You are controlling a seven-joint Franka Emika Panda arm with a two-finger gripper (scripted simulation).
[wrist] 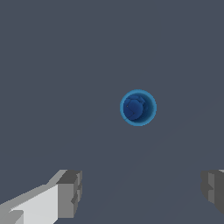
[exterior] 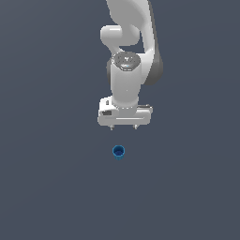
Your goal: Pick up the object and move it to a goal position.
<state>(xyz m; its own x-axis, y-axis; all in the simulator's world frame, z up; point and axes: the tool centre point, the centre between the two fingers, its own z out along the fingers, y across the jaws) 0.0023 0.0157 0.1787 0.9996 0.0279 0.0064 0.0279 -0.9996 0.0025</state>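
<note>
Blue ribbed cup [exterior: 118,152] stands upright on the tabletop [exterior: 47,187], at six o'clock from the released pincer [exterior: 124,126]; probably light and stiff, best pinched across its tapered sides.

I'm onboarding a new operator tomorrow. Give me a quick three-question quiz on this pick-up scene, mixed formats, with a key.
1. True or false: the gripper already holds the blue cup.
2. Multiple choice: in the wrist view, the cup shows A) its open mouth, B) its side, C) its underside.
3. Fill in: the fingers are spread ____.

Key:
1. False; the cup sits on the grey floor, apart from the gripper.
2. A.
3. Open, wider than the cup.
</note>
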